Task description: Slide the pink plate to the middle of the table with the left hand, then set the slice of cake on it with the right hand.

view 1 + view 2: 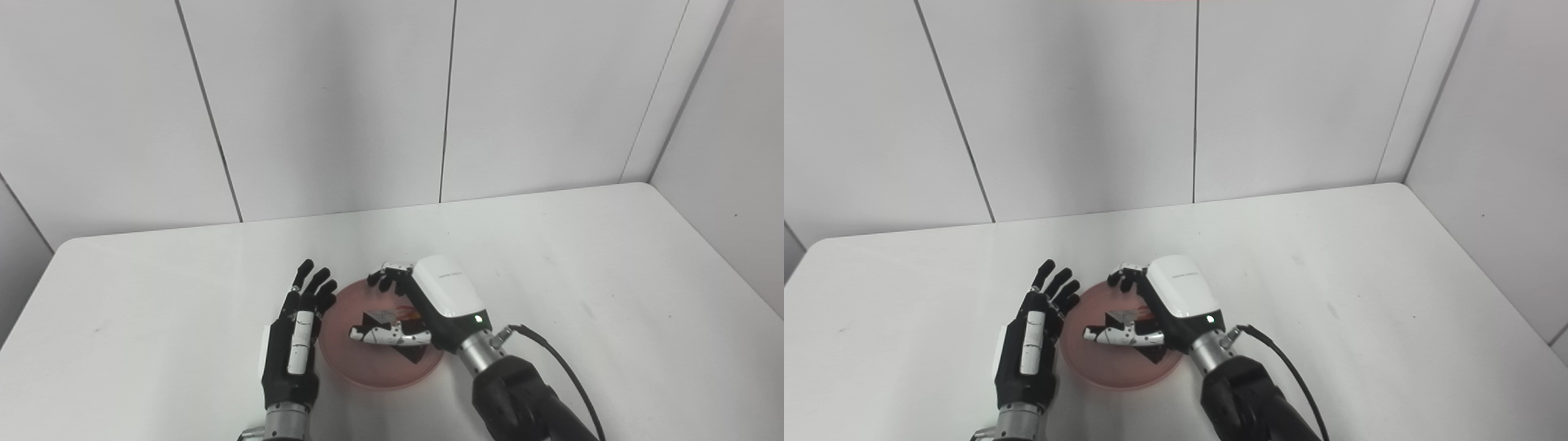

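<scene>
The pink plate [373, 367] lies on the white table [551, 275], near the front middle. The slice of cake [392, 320], dark with a red top, rests on the plate. My right hand [429, 300] hovers over the plate and around the cake. Its thumb [383, 335] lies across the cake's near side, and its fingers [387, 280] curl at the far side with a strip of plate showing between them and the cake. My left hand [297, 334] is open and turned on edge, fingers straight, just beside the plate's left rim.
White wall panels stand behind the table and along its right side. A black cable [563, 367] runs from my right wrist over the table.
</scene>
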Robot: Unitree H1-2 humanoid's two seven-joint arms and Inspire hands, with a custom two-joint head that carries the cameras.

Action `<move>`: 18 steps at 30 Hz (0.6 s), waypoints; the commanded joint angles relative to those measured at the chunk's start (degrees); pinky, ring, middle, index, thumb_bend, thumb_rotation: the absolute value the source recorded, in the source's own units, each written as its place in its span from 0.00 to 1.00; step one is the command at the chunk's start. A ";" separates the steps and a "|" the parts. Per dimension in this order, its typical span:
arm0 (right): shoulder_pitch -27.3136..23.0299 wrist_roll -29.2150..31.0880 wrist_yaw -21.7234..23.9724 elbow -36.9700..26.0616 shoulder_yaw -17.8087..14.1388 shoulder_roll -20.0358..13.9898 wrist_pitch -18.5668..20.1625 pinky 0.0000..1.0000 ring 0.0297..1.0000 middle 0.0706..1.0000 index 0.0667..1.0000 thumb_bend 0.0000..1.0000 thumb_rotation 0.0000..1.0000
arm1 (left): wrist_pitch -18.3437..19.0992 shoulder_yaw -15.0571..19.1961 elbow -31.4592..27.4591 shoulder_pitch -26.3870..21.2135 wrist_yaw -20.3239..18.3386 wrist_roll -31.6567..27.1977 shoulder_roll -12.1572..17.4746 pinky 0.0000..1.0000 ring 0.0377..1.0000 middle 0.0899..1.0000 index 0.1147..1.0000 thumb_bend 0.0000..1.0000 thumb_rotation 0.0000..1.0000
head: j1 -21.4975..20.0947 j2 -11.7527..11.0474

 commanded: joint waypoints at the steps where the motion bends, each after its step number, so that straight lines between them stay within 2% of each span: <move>1: 0.51 2.88 -3.92 -3.27 -2.02 1.73 -3.28 0.62 0.70 0.73 0.71 0.75 0.91 | -0.29 0.22 5.14 5.68 0.04 0.04 -0.05 0.87 0.85 0.86 0.89 0.90 0.80 | -0.05 -0.16; 6: 5.22 8.48 -8.69 -5.52 -6.14 5.06 -5.88 0.70 0.78 0.82 0.78 0.74 0.98 | -0.14 0.58 5.31 5.42 -0.68 -0.84 0.37 0.89 0.86 0.87 0.87 0.92 0.78 | -0.17 -0.24; 10: 7.90 17.41 -10.27 -4.02 -9.97 8.50 -8.71 0.79 0.82 0.82 0.78 0.72 0.98 | 0.16 0.79 5.00 5.25 -0.93 -0.89 1.02 0.91 0.87 0.87 0.89 0.91 0.79 | -0.61 -0.26; 11: 8.74 21.79 -9.95 -3.28 -11.31 9.95 -9.40 0.79 0.82 0.83 0.78 0.71 0.97 | 0.12 0.84 4.82 5.24 -0.92 -0.75 1.28 0.91 0.87 0.88 0.89 0.90 0.79 | -0.94 -0.20; 14: 10.51 29.80 -9.21 -1.45 -14.19 13.03 -10.26 0.74 0.83 0.84 0.78 0.71 0.97 | 0.21 1.11 4.28 5.26 -1.03 -0.94 1.88 0.92 0.87 0.88 0.89 0.90 0.80 | -1.13 -0.13; 18: 11.96 33.88 -9.92 1.17 -16.29 15.46 -12.15 0.76 0.83 0.86 0.81 0.69 1.00 | 0.74 1.43 3.59 5.29 -1.32 -1.76 2.72 0.95 0.87 0.88 0.89 0.90 0.79 | -1.63 0.15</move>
